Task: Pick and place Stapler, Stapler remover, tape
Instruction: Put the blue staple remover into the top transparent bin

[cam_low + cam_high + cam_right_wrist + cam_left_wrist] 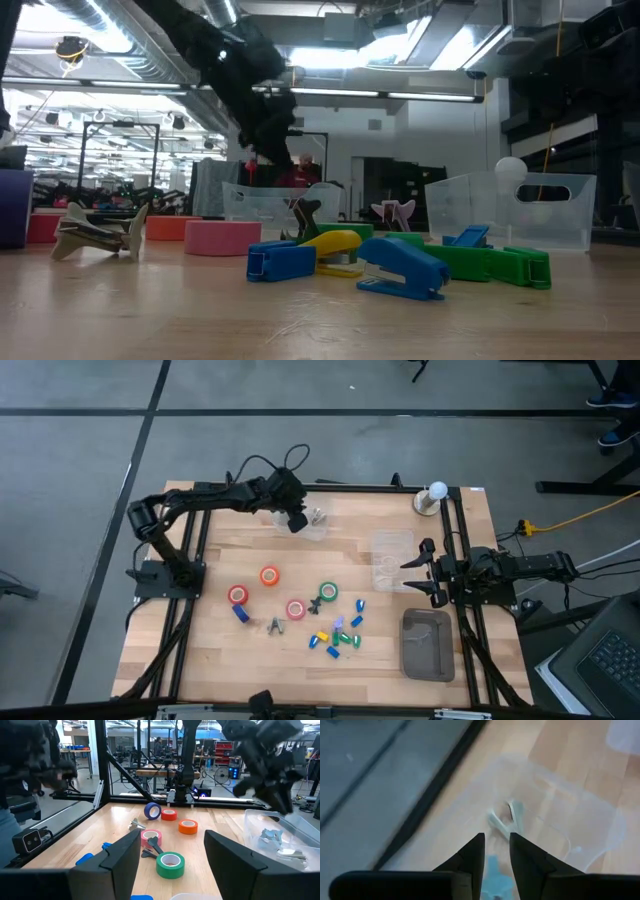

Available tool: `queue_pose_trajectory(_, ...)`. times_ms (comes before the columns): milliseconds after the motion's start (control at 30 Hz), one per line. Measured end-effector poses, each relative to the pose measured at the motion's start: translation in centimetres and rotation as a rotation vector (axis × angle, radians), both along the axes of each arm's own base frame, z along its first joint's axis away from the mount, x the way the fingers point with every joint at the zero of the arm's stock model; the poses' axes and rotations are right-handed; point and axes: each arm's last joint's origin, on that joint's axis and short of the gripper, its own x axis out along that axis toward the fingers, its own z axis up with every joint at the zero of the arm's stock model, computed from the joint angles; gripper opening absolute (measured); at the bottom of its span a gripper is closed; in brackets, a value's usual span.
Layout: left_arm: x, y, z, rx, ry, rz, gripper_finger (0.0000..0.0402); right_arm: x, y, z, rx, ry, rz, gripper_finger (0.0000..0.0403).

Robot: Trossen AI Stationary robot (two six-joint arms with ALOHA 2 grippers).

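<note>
The left gripper (pixel 297 522) hangs over a clear plastic bin (pixel 318 529) at the far side of the light wooden table (pixel 220 650), its two dark fingers (pixel 470 857) parted by a narrow gap with nothing between them. Inside that bin lies a pale metal staple remover (pixel 507 817), below the fingertips and apart from them. The right gripper (pixel 425 572) waits at the table's right edge, fingers spread wide and empty, beside a second clear bin (pixel 392 560) and just beyond a grey tray (pixel 428 646). Mid-table lie five ring-shaped rolls of tape: a red roll (pixel 238 595) and a blue roll at the left, an orange roll (pixel 269 575) farther back, a pink-red roll (pixel 296 609) nearer, and a green roll (pixel 328 592) to the right. A dark staple remover (pixel 314 606) rests between the pink-red and green rolls, and a pale one (pixel 275 625) lies near the pink-red roll. Small blue, yellow and green staplers (pixel 336 637) are clustered near the green roll on its near side, with the blue roll on its edge apart beside the red roll. A white ball on a stand (pixel 436 494) sits at the far right corner.
</note>
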Motion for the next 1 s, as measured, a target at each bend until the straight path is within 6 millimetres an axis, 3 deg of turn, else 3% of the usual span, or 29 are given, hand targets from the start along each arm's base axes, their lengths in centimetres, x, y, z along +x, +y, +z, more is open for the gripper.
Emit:
queue_pose_trajectory(267,-3.4,-0.1,5.8,0.134,-0.118,0.024,0.0085,0.0,0.0,0.0,0.0,0.0,0.0,0.0225)
queue_pose_trajectory(433,-5.3,0.0,7.9,0.176,-0.17,0.063,0.0086,0.0,0.0,0.0,0.0,0.0,0.0,0.0225)
queue_pose_trajectory(1000,-7.3,2.0,7.8,0.169,-0.142,0.159,0.0083,0.0,0.0,0.0,0.001,-0.005,0.003,0.0225)
